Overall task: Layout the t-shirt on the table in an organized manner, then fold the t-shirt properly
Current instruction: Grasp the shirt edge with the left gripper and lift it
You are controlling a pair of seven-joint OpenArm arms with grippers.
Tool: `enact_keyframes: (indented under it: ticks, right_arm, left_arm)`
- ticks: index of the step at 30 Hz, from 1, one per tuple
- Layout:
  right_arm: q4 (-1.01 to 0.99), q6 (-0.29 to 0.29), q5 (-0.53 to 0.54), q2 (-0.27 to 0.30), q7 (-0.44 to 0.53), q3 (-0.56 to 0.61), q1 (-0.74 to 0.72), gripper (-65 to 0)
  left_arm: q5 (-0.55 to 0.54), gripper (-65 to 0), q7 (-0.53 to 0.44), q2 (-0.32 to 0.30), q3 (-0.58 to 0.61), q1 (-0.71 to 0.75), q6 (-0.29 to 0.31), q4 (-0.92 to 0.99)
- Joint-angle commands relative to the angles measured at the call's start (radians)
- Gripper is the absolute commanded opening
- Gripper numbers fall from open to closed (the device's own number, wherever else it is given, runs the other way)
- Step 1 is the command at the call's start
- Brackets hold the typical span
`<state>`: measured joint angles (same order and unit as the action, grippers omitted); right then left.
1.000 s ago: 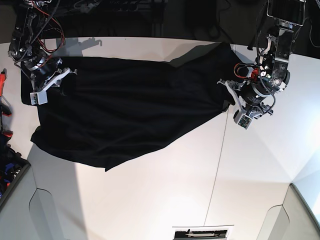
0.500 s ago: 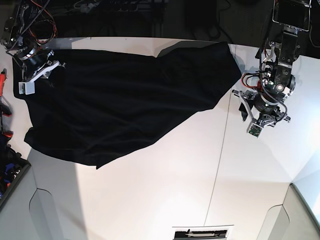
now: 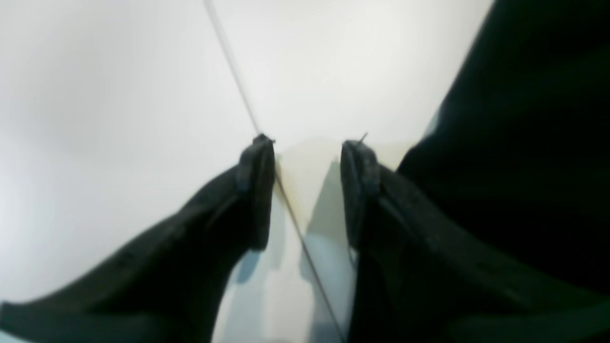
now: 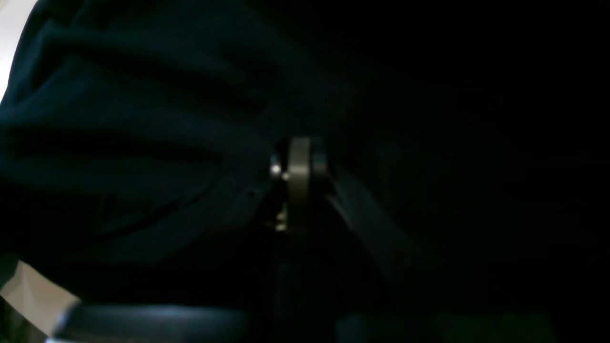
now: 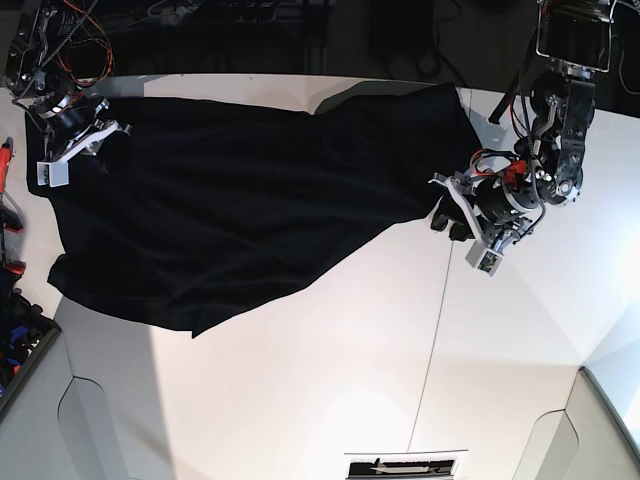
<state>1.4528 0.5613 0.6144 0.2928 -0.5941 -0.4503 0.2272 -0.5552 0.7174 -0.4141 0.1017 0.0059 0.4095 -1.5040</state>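
The t-shirt [image 5: 240, 200] lies spread across the far half of the worktop [image 5: 330, 380], a large black sheet with loose creases. Its near edge runs diagonally, from a low corner at the base view's left up toward the seam line [image 5: 437, 310] at the right. No lettering or print is discernible in any view.

Left end effector [image 3: 307, 190]: released. In the left wrist view its two dark fingers [image 3: 257, 190] stand apart with bare white worktop and the seam line visible between them. Nothing is between the fingers. The t-shirt edge [image 3: 524, 143] lies just beside the right-hand finger; contact cannot be determined. In the base view this end effector [image 5: 452, 215] sits at the t-shirt's right-hand corner, over the seam line.

Right end effector [image 5: 75, 150]: clenched. It is positioned at the t-shirt's far-left corner in the base view. The right wrist view is almost entirely filled with dark folded fabric [image 4: 119, 143], and the fingers meet at a small metal part [image 4: 298, 176]. The fabric surrounds the tips, so the end effector is grasping the t-shirt.
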Motion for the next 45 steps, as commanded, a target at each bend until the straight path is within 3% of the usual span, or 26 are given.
enact_keyframes:
  ticks: [1,4,8,13,15,18,24,29,37,39,41,43,45]
  right_arm:
    - [0.006,-0.004,-0.024,0.009,-0.035,-0.001,0.004,-65.0]
    - [0.006,-0.003,-0.023,0.009,-0.035,-0.001,0.003,-65.0]
    - [0.006,-0.003,-0.005,0.009,-0.035,-0.001,0.0,-65.0]
    - [0.006,-0.004,-0.003,0.008,-0.035,-0.001,0.001,-65.0]
    - [0.006,-0.004,-0.005,0.008,-0.035,-0.001,0.0,-65.0]
    - [0.006,-0.004,-0.005,0.008,-0.035,-0.001,0.0,-65.0]
    - [0.006,-0.004,-0.005,0.009,-0.035,-0.001,-0.005,-65.0]
    - [0.006,-0.004,-0.005,0.009,-0.034,-0.001,-0.005,-65.0]
    - [0.006,-0.004,-0.004,0.009,-0.034,-0.001,-0.005,-65.0]
    - [0.006,-0.004,-0.004,0.009,-0.034,-0.001,-0.005,-65.0]
    - [0.006,-0.004,-0.004,0.009,-0.034,-0.001,-0.005,-65.0]
    - [0.006,-0.004,-0.005,0.009,-0.034,-0.001,-0.005,-65.0]
    - [0.006,-0.004,-0.005,0.009,-0.034,-0.001,-0.005,-65.0]
  left_arm:
    - [-0.074,-41.1,0.004,-0.004,-0.004,-0.015,0.048,-0.007]
    - [-0.2,-41.1,0.076,0.02,-0.004,-0.017,0.126,-0.006]
    - [-0.249,-41.1,0.195,0.085,-0.004,-0.015,0.186,-0.005]
    - [-0.324,-41.3,0.218,0.135,-0.003,-0.008,0.273,-0.007]
    - [-0.37,-47.4,0.218,0.141,-0.003,-0.008,0.289,-0.01]
    - [-0.391,-65.0,0.212,0.152,-0.003,-0.009,0.289,-0.01]
    - [-0.317,-65.0,0.177,0.153,-0.003,-0.034,0.289,-0.01]
    - [-0.245,-65.0,0.118,0.117,-0.003,-0.12,0.289,-0.014]
    - [-0.235,-65.0,0.102,-0.031,-0.003,-0.312,0.289,-0.014]
    - [-0.295,-65.0,0.14,-0.065,-0.003,-0.323,0.289,-0.023]
    - [-0.43,-65.0,0.245,-0.087,-0.003,-0.3,0.289,-0.064]
    - [-0.537,-65.0,0.325,-0.1,-0.003,-0.229,0.289,-0.132]
    - [-0.606,-65.0,0.343,-0.105,-0.003,-0.121,0.289,-0.211]
